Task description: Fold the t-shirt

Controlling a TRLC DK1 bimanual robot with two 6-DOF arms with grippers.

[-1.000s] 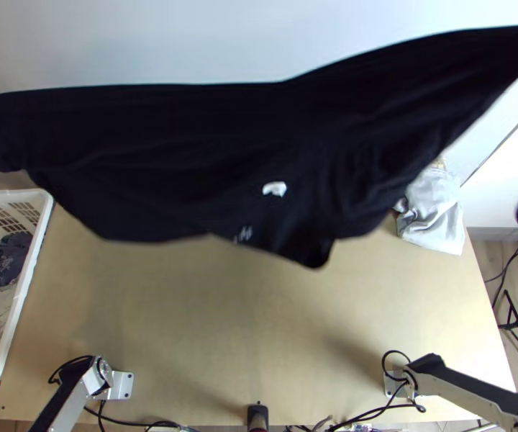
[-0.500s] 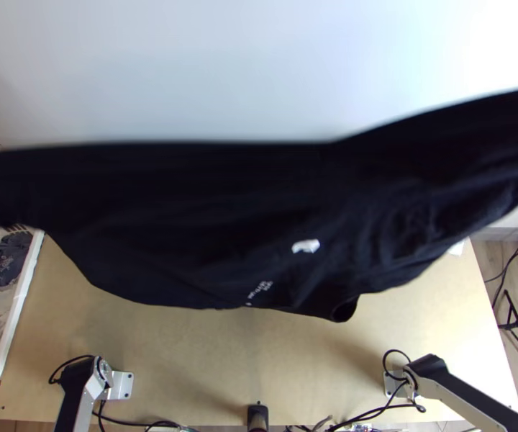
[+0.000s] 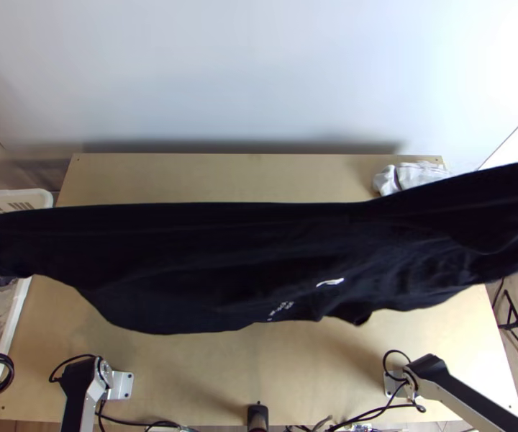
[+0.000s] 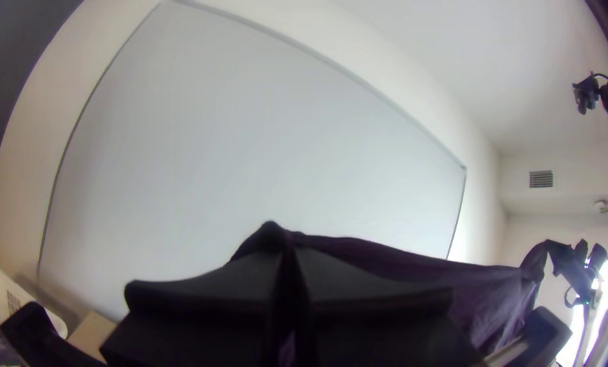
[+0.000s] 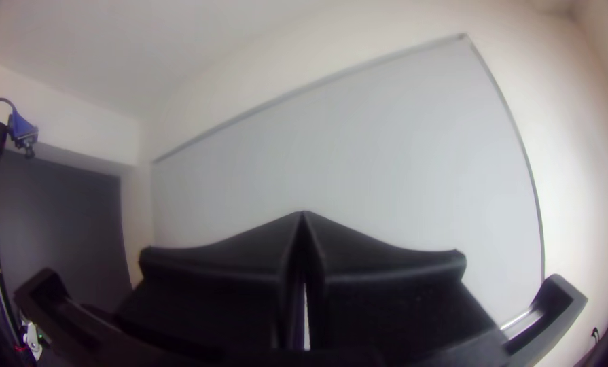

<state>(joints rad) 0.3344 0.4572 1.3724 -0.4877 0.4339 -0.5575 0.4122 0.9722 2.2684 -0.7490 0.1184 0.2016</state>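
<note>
1. The t-shirt (image 3: 208, 266) hangs over the counter (image 3: 208, 381), stretching across it from side to side and past both side edges.
2. At the counter's left side stands a basket (image 3: 17, 317), with garments (image 3: 1, 306) in it.
3. A cloth (image 3: 414, 174) lies on the counter's far right corner.
4. The left arm's base (image 3: 121, 385) and right arm's base (image 3: 396, 385) sit along the near edge.
5. Behind the counter is a wall (image 3: 223, 65).
6. Right of the counter is a tripod (image 3: 516, 322).

Top view downward, wrist views toward whiteboard (image 4: 249, 149)
</note>
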